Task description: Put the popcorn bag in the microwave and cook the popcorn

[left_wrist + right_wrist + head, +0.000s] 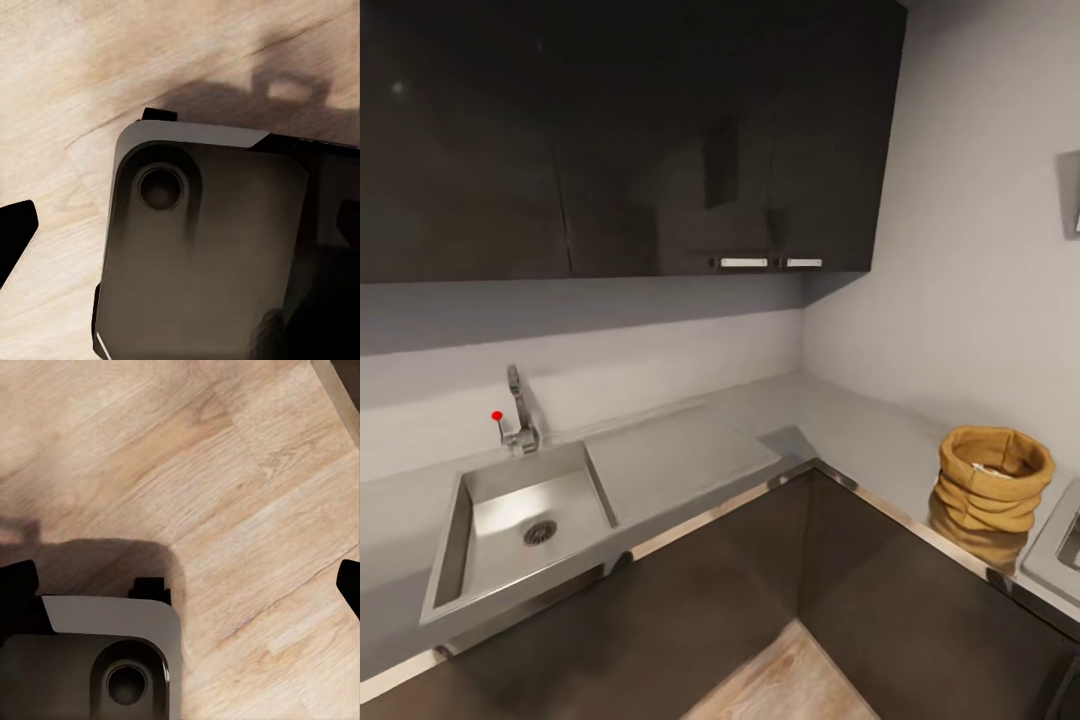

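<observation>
Tan paper popcorn bag (pixel 992 482) sits upright on the grey metal bench (pixel 840 420), out on the right run of the corner near the front edge, top rolled open. Steel sink (pixel 525 525) and tap (pixel 518 412) are off to the left, dark wall cabinets (pixel 620 130) above. Both wrist cameras look down at wood floor (pixel 225 472) and the robot's base (pixel 202 247). Both claws are open.

Both wrist cameras look down past the robot's grey base (pixel 202 247). The right gripper (pixel 184 581) has its dark fingertips (pixel 19 585) spread wide apart. The left gripper shows both fingertips (pixel 16 229), also spread wide apart.
</observation>
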You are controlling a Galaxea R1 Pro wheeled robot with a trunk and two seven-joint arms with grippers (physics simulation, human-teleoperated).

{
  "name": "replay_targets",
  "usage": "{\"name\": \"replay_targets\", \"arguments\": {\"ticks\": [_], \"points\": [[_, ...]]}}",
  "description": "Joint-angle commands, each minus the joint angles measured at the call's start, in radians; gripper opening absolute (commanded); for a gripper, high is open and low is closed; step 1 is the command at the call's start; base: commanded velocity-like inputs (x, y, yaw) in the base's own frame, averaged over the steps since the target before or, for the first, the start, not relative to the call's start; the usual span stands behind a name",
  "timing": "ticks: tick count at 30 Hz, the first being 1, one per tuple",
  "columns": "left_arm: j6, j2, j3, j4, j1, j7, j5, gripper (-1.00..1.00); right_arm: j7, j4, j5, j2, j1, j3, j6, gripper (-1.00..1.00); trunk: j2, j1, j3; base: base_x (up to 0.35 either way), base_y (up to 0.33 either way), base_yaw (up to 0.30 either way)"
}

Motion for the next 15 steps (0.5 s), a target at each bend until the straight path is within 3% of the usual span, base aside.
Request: {"name": "replay_targets", "arguments": {"ticks": [1,8,15], "points": [[-0.002,0.0,0.002,0.0,0.0,0.0,0.006,1.0,0.002,0.003,0.007,-0.001,-0.001,-0.008,-0.006,1.0,-0.001,0.001,-0.001,0.306,0.059,0.0],[-0.002,0.0,0.002,0.0,0.0,0.0,0.006,1.0,0.001,0.004,0.007,0.0,-0.001,-0.008,-0.006,1.0,-0.001,0.001,-0.001,0.286,0.058,0.0],[-0.002,0.0,0.002,-0.001,0.0,0.0,0.006,1.0,0.001,0.004,0.007,-0.001,-0.001,-0.008,-0.016,1.0,-0.001,0.001,-0.001,0.033,0.006,-0.027]]}}
